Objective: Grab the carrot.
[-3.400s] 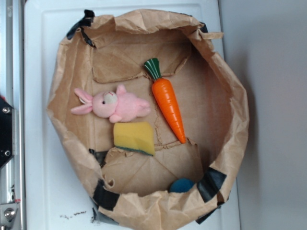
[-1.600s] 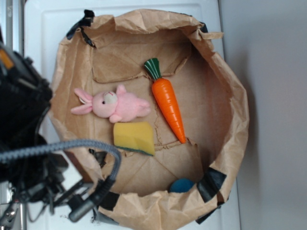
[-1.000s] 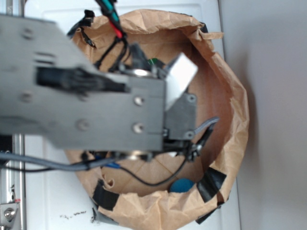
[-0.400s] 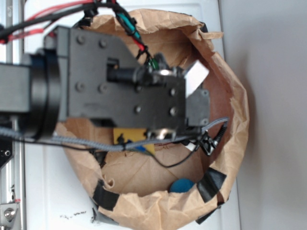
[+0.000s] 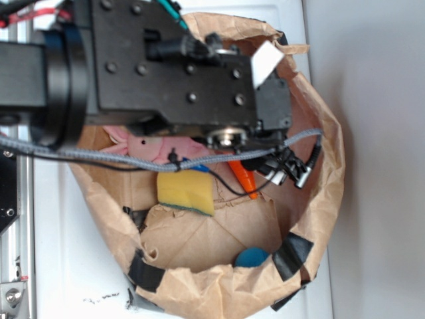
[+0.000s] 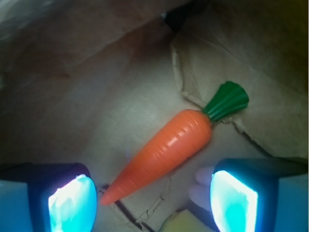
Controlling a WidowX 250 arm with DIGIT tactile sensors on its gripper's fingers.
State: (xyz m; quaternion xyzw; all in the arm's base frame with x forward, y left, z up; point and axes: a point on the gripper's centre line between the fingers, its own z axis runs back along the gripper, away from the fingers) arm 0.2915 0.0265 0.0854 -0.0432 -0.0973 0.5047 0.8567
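- The carrot [image 6: 166, 152] lies flat on the brown paper floor of the bag [image 5: 319, 193], slanting, its point near the left pad.
- The tool [image 6: 152, 195] hangs above it, spread wide and empty, one pad on either side.
- It looks like glossy, hard plastic: probably light, stiff and slippery.
- Best gripped across the thick middle, not the tapering tip.

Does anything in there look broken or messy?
Yes. The crumpled brown paper bag lining the bin is torn and patched with black tape; its floor shows ripped seams beside the glossy orange toy carrot.
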